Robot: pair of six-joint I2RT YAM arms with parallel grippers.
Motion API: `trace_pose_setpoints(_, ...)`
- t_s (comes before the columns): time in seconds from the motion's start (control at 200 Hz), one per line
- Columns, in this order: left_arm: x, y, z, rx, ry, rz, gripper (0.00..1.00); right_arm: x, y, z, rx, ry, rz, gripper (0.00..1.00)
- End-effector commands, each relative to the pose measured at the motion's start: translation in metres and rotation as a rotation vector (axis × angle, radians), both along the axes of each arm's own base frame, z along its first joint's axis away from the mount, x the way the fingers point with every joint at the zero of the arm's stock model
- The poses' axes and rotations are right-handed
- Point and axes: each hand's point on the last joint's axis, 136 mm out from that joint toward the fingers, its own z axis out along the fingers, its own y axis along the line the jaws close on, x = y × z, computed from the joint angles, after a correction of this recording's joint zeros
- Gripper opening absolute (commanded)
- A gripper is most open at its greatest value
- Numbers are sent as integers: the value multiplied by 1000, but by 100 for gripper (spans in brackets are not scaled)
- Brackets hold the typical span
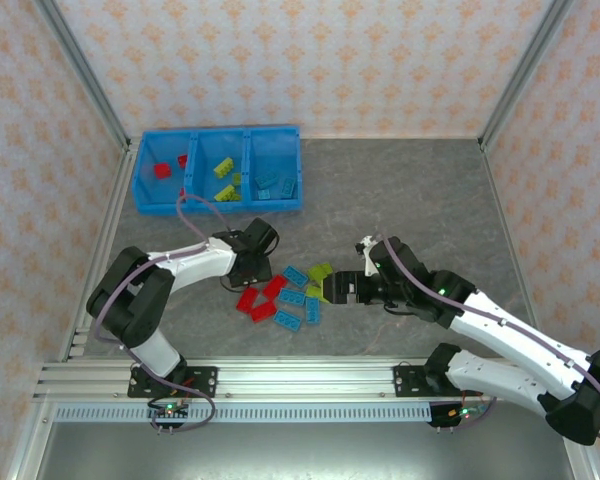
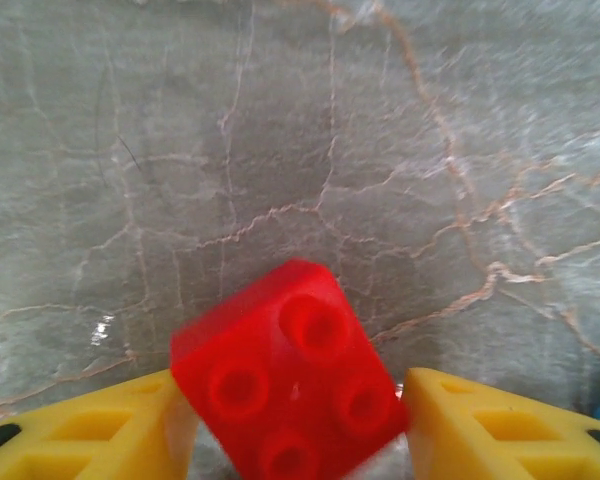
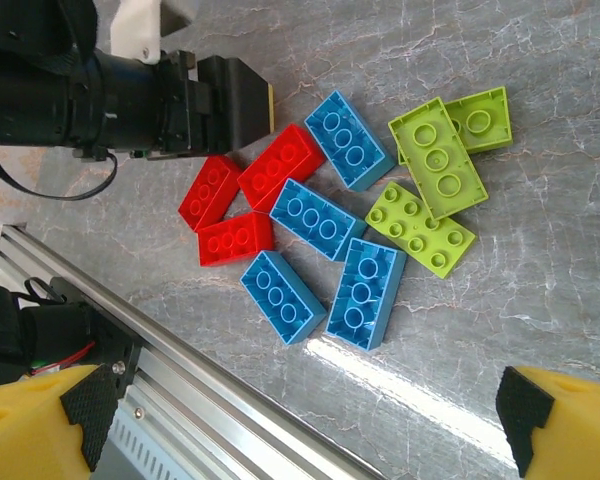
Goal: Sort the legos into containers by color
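yellow fingers (image 2: 90, 435) of the left gripper (image 2: 292, 425) stand against both flanks of a red brick (image 2: 285, 365). the brick sits skewed between them, studs up, one corner turned toward the wrist camera. they look closed on it, though how firmly cannot be told.

the right gripper (image 3: 300, 430) hangs with its fingers wide apart and nothing between them, over the loose legos (image 3: 315, 218) on the grey veined table (image 1: 410, 190). red, blue and lime pieces lie there, several touching edge to edge, with the left gripper's brick at the red end of that cluster.

well beyond, at the far left of the table, the blue bin (image 1: 280, 131) holds red bricks in its left compartment, green in the middle and blue in the right.

such a brick is likely light, hard and smooth-walled. it will not give under the fingers, so the hold rests on friction alone. pinched across corners as this one seems to be, it could pivot or squirt out. the safer grip is square across two parallel side walls, low beneath the studs. pieces lying at the edge of the cluster look easier to take than the ones wedged between neighbours.
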Motion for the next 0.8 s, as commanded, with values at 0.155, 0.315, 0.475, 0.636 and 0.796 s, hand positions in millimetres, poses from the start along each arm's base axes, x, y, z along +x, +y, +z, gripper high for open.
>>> trace_pose_setpoints(0.155,2,-3,-7,1,2,-8,35,5,2,5,30,-11,-41,99)
trace_pose_setpoints(0.315,7,-3,13,-5,-44,-14,28,3,10,10,58,-19,-18,99)
trace_pose_setpoints(0.475,33,3,80,13,-198,-28,27,5,20,27,108,-58,-7,99)
trace_pose_setpoints(0.636,84,49,165,82,-382,46,27,12,18,35,106,-94,-33,99)
trace_pose_setpoints(0.796,146,120,204,133,-474,204,27,14,17,37,108,-94,-45,99)
